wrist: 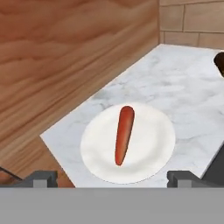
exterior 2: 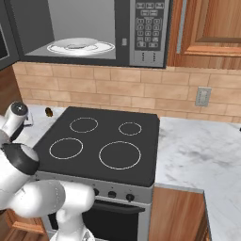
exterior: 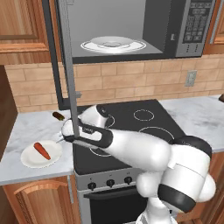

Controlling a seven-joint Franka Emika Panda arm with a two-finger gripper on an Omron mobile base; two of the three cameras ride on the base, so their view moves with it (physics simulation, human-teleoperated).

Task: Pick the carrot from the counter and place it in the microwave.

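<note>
Fingertips [wrist: 43, 177] of the hand [wrist: 113, 178] are being seen at the bottom of the hand view, set wide apart with nothing held between them. Just beyond them, the carrot [wrist: 123, 134] is being carried by a white plate [wrist: 148, 153], lying flat near the plate's middle with its thick end pointing away from the hand. The plate is being borne by the marble desk [wrist: 183, 83], close to the desk's front edge and beside a wooden cabinet wall [wrist: 65, 57]. A small dark item [wrist: 220, 63] is being cut off at the right edge of that view, farther back on the desk.

In the left base view, the carrot [exterior: 42, 150] and plate [exterior: 30, 159] are being shown on the desk [exterior: 26, 127] left of the stove [exterior: 131, 127], with the hand [exterior: 65, 135] being held just above and to the right of the plate (partly hidden behind the edge of the open microwave door [exterior: 70, 65]). The dark item [exterior: 57, 115] is lying well behind the plate. The microwave [exterior: 183, 26] is being shown above the stove, open, with a dish on its turntable [exterior: 113, 44].
</note>
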